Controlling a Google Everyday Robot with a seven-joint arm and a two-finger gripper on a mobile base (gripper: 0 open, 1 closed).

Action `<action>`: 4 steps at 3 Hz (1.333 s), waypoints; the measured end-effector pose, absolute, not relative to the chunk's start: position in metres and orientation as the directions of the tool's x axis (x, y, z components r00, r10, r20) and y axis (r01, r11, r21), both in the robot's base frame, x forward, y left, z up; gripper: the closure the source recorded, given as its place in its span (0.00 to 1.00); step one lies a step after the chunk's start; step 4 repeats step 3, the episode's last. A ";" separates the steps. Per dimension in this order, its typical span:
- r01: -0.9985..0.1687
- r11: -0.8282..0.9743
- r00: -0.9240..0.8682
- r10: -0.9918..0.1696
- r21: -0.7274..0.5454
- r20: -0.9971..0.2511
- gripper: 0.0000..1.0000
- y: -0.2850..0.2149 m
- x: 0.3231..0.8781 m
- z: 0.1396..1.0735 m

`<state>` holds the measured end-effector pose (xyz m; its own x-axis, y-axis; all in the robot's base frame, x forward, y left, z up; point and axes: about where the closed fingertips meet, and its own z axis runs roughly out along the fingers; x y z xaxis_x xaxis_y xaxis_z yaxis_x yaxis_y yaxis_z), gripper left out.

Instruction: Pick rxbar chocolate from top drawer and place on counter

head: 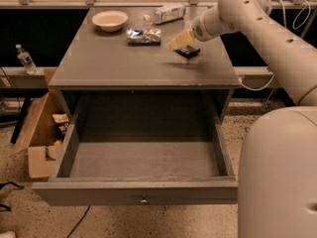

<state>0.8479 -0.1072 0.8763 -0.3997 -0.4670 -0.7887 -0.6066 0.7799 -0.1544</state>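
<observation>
The rxbar chocolate [188, 50], a small black bar, is at the counter's [109, 63] right rear, at or just above the surface. My gripper [180, 40] is right at its upper left edge, with the white arm reaching in from the right. I cannot tell whether it still holds the bar. The top drawer [133, 192] is pulled fully out below the counter, and its grey inside shows nothing in it.
On the counter's rear stand a cream bowl [110, 20], a crinkled silver-blue foil packet [143, 35] and a lying plastic bottle [167, 12]. A cardboard box [37, 133] sits on the floor to the left. My white base [277, 172] fills the right foreground.
</observation>
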 end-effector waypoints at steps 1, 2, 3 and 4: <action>-0.612 0.778 -0.388 -0.451 -0.141 -0.804 0.00 -0.128 0.827 0.892; -0.592 0.797 -0.387 -0.412 -0.120 -0.825 0.00 -0.165 0.795 0.907; -0.553 0.828 -0.389 -0.359 -0.096 -0.848 0.00 -0.205 0.766 0.912; -0.553 0.828 -0.389 -0.359 -0.096 -0.848 0.00 -0.205 0.766 0.912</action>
